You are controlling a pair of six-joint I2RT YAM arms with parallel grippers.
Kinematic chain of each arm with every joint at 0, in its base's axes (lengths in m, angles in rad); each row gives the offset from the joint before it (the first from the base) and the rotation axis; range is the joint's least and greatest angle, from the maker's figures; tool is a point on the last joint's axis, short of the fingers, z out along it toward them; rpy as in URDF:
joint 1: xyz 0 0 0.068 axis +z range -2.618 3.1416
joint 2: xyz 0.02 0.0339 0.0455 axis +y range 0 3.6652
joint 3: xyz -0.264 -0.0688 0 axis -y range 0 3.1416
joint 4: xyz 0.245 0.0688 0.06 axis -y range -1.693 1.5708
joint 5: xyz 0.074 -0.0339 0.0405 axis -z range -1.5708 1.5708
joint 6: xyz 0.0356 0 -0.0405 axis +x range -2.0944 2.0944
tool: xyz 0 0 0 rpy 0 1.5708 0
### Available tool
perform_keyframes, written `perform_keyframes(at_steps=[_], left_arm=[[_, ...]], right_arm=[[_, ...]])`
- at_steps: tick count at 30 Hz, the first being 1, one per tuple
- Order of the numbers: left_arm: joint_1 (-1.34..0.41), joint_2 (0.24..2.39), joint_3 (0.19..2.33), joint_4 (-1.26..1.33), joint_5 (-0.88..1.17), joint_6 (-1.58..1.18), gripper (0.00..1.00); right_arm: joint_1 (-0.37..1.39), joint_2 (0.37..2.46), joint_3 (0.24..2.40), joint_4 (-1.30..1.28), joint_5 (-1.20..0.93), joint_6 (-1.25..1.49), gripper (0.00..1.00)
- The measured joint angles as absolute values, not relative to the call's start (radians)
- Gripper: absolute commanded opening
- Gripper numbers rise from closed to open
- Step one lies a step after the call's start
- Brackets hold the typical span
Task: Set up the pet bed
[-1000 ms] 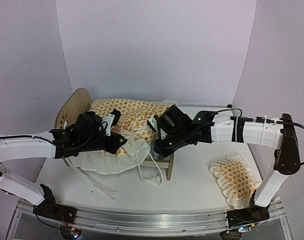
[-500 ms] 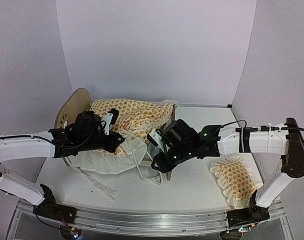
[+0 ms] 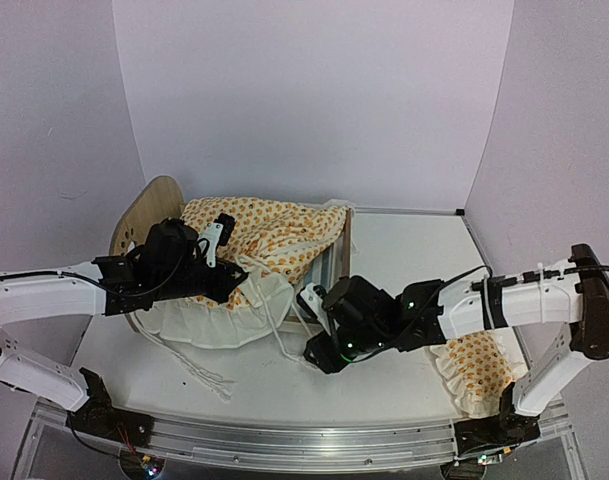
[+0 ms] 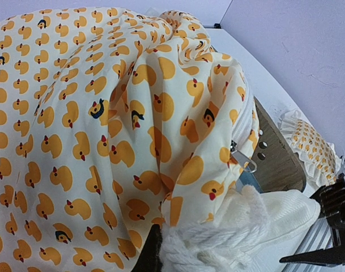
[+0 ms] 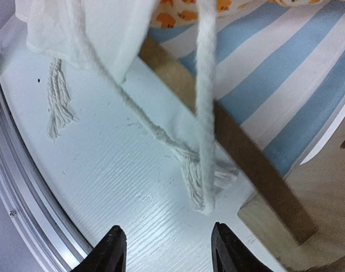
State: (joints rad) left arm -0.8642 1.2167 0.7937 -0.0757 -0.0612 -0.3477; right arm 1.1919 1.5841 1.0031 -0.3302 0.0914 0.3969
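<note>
With a white cord pinched by the left gripper (image 3: pixel 239 285), the right gripper (image 5: pixel 167 249) should next close on the hanging white cord.

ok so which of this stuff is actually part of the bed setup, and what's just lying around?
Job: pet bed, striped mattress, plus likely its bedding: duck-print quilt, ruffled pillow.
Part of the bedding too, not just lying about: white cloth draped at the bed's near side, loose white cords.

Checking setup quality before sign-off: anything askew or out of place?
Yes. The quilt is bunched on the pet bed, white cloth and cords spill over its near side, and the pillow lies on the table.
</note>
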Motion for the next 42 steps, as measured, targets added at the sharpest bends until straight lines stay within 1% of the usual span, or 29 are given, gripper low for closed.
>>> perform_keyframes(at_steps=[2, 4, 8, 9, 15, 17, 18, 20, 22, 26, 31, 35, 42], left_arm=[[-0.864, 1.217, 0.797, -0.078, -0.056, -0.346, 0.00], [-0.864, 1.217, 0.799, -0.077, -0.054, -0.343, 0.00], [-0.864, 1.217, 0.799, -0.078, -0.049, -0.339, 0.00], [-0.863, 1.217, 0.799, -0.078, -0.047, -0.338, 0.00], [-0.863, 1.217, 0.799, -0.077, -0.036, -0.336, 0.00], [-0.863, 1.217, 0.799, -0.077, -0.032, -0.336, 0.00], [-0.863, 1.217, 0.799, -0.076, -0.029, -0.336, 0.00], [-0.863, 1.217, 0.799, -0.070, -0.027, -0.336, 0.00], [-0.863, 1.217, 0.799, -0.068, -0.026, -0.336, 0.00], [-0.863, 1.217, 0.799, -0.068, -0.023, -0.333, 0.00], [-0.863, 1.217, 0.799, -0.068, -0.017, -0.327, 0.00], [-0.863, 1.217, 0.799, -0.068, -0.009, -0.321, 0.00], [-0.862, 1.221, 0.799, -0.056, 0.008, -0.318, 0.00]], right_arm=[[1.231, 1.584, 0.983, -0.328, 0.152, 0.433, 0.58], [1.266, 1.586, 0.969, -0.318, 0.223, 0.469, 0.56], [1.303, 1.629, 0.965, -0.270, 0.387, 0.525, 0.45], [1.311, 1.651, 0.966, -0.255, 0.431, 0.537, 0.44], [1.350, 1.790, 0.968, -0.220, 0.627, 0.600, 0.44], [1.356, 1.815, 0.969, -0.220, 0.668, 0.613, 0.36], [1.359, 1.829, 0.975, -0.221, 0.690, 0.616, 0.27], [1.360, 1.859, 0.996, -0.220, 0.721, 0.609, 0.15], [1.360, 1.874, 1.014, -0.216, 0.738, 0.598, 0.01], [1.360, 1.847, 1.020, -0.206, 0.725, 0.570, 0.00], [1.360, 1.653, 1.017, -0.238, 0.630, 0.492, 0.00], [1.353, 1.530, 1.079, -0.295, 0.590, 0.439, 0.00], [1.278, 1.523, 1.172, -0.355, 0.591, 0.332, 0.00]])
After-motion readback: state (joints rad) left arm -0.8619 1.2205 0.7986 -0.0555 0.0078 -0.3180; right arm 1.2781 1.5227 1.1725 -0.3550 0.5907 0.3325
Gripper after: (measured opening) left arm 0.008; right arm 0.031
